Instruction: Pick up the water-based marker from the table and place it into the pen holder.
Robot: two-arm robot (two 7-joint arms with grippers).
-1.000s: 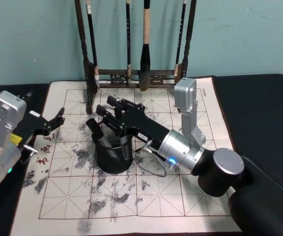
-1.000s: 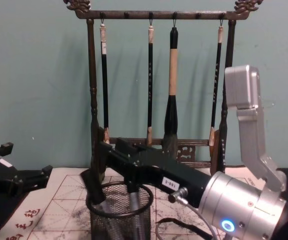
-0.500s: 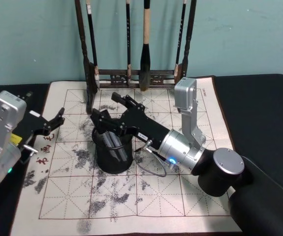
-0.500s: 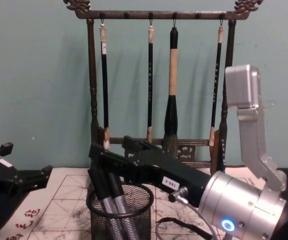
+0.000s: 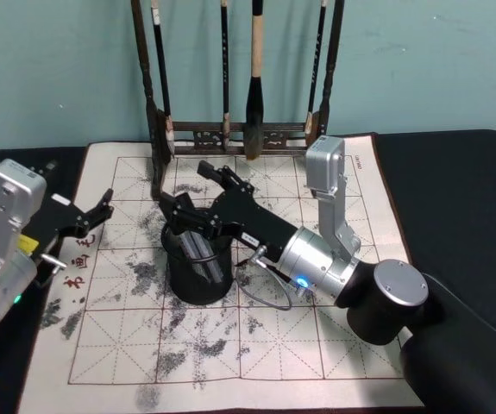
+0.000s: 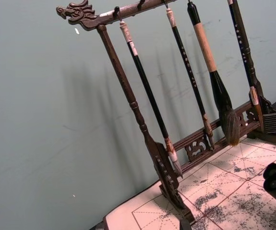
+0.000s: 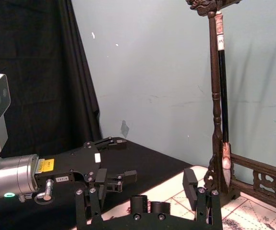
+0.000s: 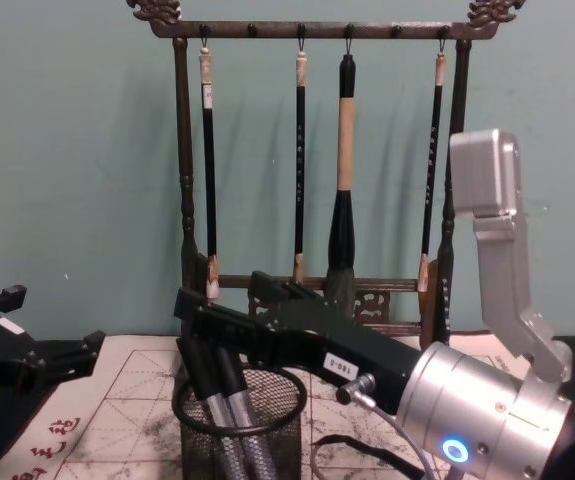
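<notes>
Right gripper point(image 5: 197, 191): you see it above the pen holder point(image 5: 199, 271), fingers spread apart, gripping nothing.
Marker point(image 8: 229, 420): leaning inside the pen holder, tops against the rim.
Left gripper point(image 5: 99, 211): parked left of the pen holder, fingers apart.

Silver arms, black hands point(image 5: 197, 197)

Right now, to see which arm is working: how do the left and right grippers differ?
The right gripper hangs directly over the pen holder, while the left gripper sits at the left edge of the cloth, apart from it. The right arm stretches across the cloth, while the left is drawn back. Both are open.
</notes>
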